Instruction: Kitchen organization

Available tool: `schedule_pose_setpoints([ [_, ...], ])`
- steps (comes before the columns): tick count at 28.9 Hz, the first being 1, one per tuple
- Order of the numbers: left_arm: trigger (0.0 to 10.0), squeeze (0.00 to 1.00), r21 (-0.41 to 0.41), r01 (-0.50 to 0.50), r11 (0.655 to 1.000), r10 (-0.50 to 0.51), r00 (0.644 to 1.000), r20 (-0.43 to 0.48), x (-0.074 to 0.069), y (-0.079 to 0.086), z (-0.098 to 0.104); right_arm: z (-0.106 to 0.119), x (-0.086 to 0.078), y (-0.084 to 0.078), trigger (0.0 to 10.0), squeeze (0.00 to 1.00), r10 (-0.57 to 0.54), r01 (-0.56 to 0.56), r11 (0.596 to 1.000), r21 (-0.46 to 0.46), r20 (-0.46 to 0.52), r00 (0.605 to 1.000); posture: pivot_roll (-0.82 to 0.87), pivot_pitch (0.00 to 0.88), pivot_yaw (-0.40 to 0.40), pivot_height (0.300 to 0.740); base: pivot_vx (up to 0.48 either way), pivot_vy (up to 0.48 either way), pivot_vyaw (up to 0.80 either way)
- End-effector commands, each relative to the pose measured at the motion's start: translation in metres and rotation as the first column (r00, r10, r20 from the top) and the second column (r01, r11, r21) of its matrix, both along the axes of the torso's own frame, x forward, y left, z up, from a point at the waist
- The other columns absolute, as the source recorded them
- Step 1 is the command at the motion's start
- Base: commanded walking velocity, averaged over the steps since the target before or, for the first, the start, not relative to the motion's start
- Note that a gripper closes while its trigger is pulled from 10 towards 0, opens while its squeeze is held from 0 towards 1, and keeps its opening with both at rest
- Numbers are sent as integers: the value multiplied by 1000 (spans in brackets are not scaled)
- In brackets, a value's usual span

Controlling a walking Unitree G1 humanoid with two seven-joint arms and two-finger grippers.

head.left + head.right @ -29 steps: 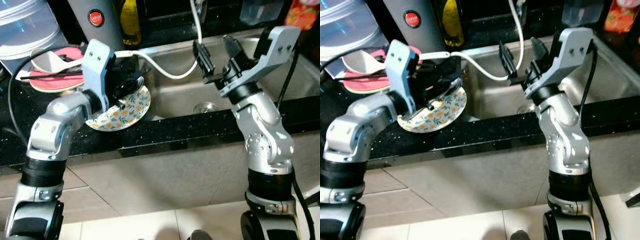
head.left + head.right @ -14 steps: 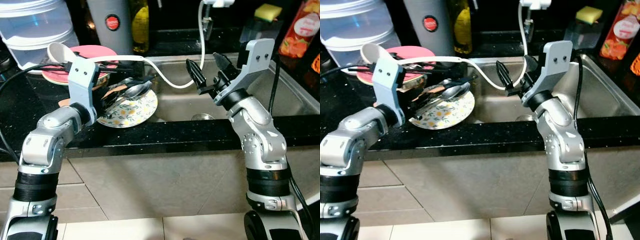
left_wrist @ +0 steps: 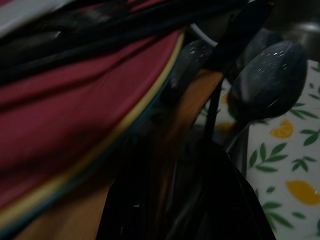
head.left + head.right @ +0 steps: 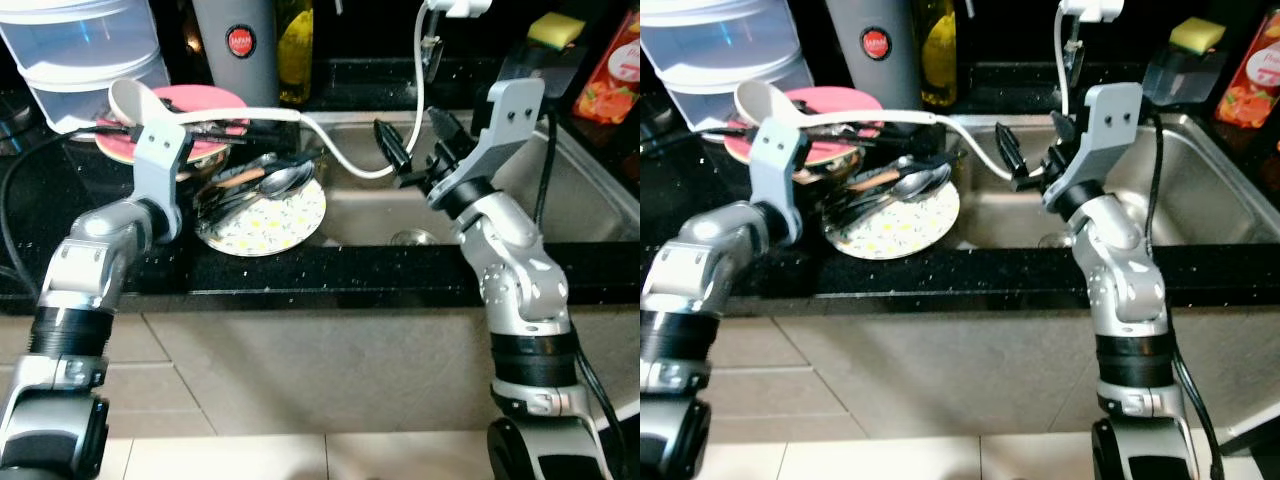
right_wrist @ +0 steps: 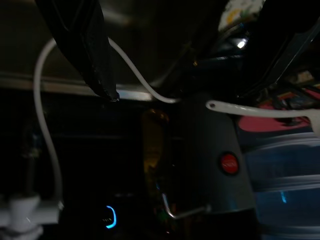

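Observation:
A floral plate (image 4: 270, 225) lies on the black counter just left of the sink. Several metal spoons (image 4: 280, 180) rest low over it, their bowls pointing toward the sink. My left gripper (image 4: 225, 195) is shut on their handles at the plate's left rim. In the left wrist view the spoons (image 3: 270, 80) stick out past the dark fingers, over the floral plate (image 3: 295, 190). My right gripper (image 4: 405, 125) hangs open over the sink (image 4: 580, 190), with nothing between its fingers.
Behind the left gripper, a pink plate (image 4: 210, 100) carries a white ladle (image 4: 130, 98) and chopsticks. A white hose (image 4: 340, 160) loops from the tap into the sink. At the back stand clear containers (image 4: 90, 45), a grey flask (image 4: 238, 45) and a bottle (image 4: 295, 50).
The camera has shifted, so the whole scene sits differently in frame. My left gripper still holds the spoons over the floral plate, and the right gripper stays open over the sink.

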State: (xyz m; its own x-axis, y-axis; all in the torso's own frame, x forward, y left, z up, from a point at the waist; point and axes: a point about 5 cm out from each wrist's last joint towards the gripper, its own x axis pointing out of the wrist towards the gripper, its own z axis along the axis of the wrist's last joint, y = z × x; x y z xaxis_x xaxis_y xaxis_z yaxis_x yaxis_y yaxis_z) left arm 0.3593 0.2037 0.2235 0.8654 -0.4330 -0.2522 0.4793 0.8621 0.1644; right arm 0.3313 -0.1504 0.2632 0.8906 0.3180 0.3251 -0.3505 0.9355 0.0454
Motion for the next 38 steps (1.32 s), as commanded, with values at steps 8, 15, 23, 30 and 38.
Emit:
schedule_pose_setpoints([
  [8, 10000, 0, 108, 148, 983, -147, 989, -19, 5, -10, 6, -3, -6, -6, 10000, 0, -52, 52, 999, 13, 10, 999, -3, 40, 58, 740, 0, 0, 0],
  [15, 10000, 0, 77, 275, 958, -269, 960, -75, -17, -13, 4, -4, -11, -11, 10000, 0, -77, 77, 997, 16, 10, 997, -10, 49, 69, 740, 0, 0, 0],
  [23, 10000, 0, 49, 270, 962, -265, 961, -81, -23, -3, 7, -4, -9, -7, 10000, 0, -60, 59, 998, 17, 5, 998, 10, 49, 53, 740, 0, 0, 0],
  [30, 10000, 0, 136, 193, 972, -184, 980, -75, -19, 12, 0, -5, -7, -3, 10000, 0, -40, 40, 999, 19, -2, 999, 27, 48, 31, 740, 0, 0, 0],
  [38, 10000, 0, 144, 127, 981, -119, 991, -64, -3, 21, 1, -5, -6, -1, 10000, 0, -28, 28, 999, 17, -6, 1000, 22, 49, 26, 740, 0, 0, 0],
])
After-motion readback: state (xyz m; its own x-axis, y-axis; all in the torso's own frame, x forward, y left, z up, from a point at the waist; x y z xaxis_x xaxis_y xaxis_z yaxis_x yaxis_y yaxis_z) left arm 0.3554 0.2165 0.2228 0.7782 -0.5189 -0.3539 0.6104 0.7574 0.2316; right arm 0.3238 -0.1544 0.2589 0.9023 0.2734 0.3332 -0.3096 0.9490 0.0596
